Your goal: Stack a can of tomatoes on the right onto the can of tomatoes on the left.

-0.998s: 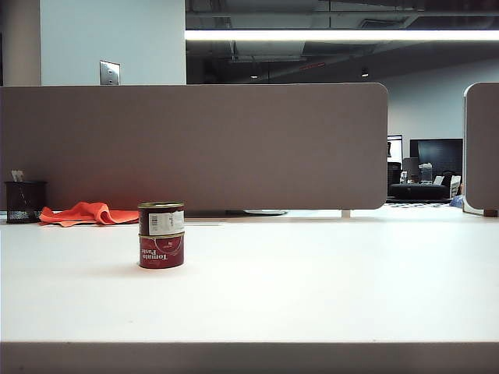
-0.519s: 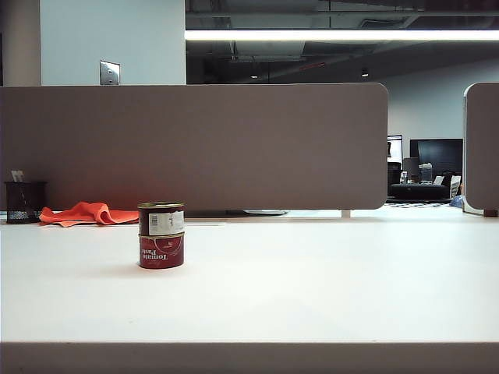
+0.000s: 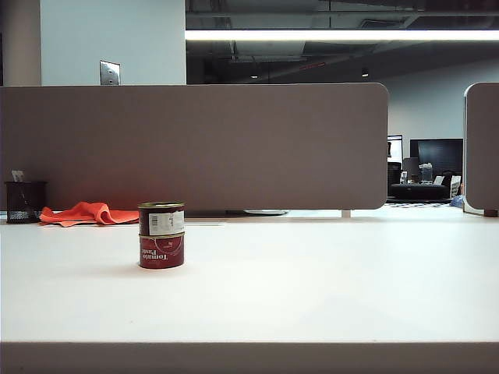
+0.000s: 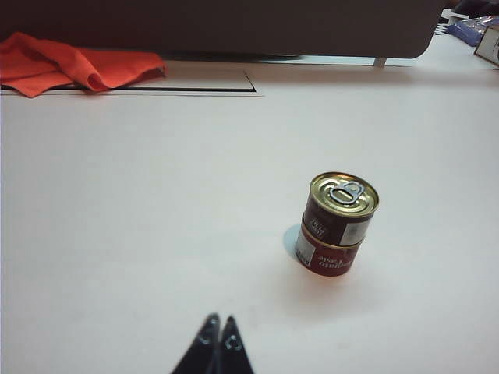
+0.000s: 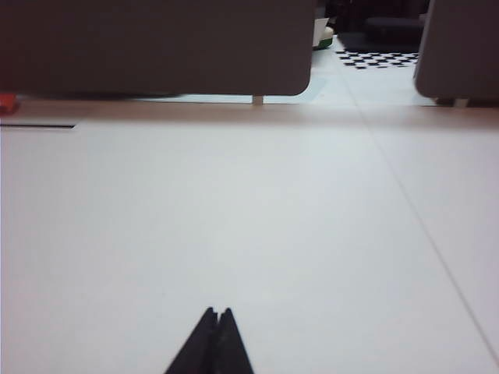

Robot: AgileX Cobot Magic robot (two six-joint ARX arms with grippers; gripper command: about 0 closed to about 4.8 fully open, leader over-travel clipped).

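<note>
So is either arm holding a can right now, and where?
No. Both the left gripper and right gripper are shut on nothing; the stacked cans stand untouched.

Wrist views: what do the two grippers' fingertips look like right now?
Left gripper: two black fingers tapering to points, with small pale ring-like marks near the tips. Right gripper: the same black tapered shape, no marks visible. No cables or arm bodies show in any view.

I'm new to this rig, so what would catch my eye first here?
Two tomato cans stand stacked on the white table, left of centre. An orange cloth lies behind them by the divider. Both hands, left and right, are shut, empty and clear of the cans.
</note>
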